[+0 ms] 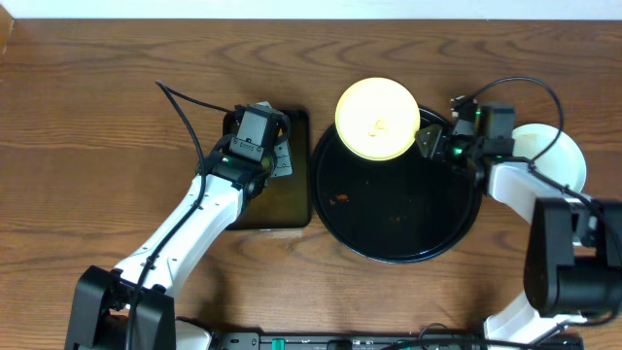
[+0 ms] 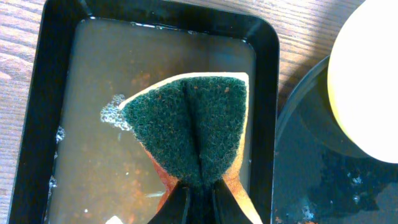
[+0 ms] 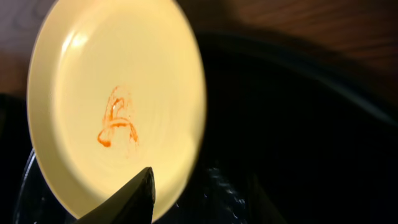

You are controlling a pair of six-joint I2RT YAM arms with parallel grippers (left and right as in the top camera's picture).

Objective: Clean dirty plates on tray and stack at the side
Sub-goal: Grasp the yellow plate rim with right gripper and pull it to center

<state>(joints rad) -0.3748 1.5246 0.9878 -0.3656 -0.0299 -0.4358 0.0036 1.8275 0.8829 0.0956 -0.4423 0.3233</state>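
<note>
The pale yellow plate [image 1: 377, 117] has an orange-red smear and is tilted up over the far rim of the round black tray [image 1: 389, 228]. My right gripper [image 1: 428, 138] is closing on its edge. The right wrist view shows the plate's smeared face [image 3: 118, 93] with my fingers [image 3: 186, 193] open near its lower rim, above the tray [image 3: 298, 124]. Pale mint-white plates [image 1: 564, 160] lie on the table right of the tray, partly hidden by my right arm. My left gripper [image 1: 275, 156] is shut on a green-and-yellow sponge [image 2: 193, 124], folded between the fingers [image 2: 199, 190].
A rectangular black basin [image 1: 282, 206] of brownish water stands just left of the tray; the sponge hangs over its water [image 2: 93, 162]. Small orange smears [image 1: 340, 199] and wet spots lie on the tray floor. The yellow plate's edge [image 2: 367, 81] shows in the left wrist view.
</note>
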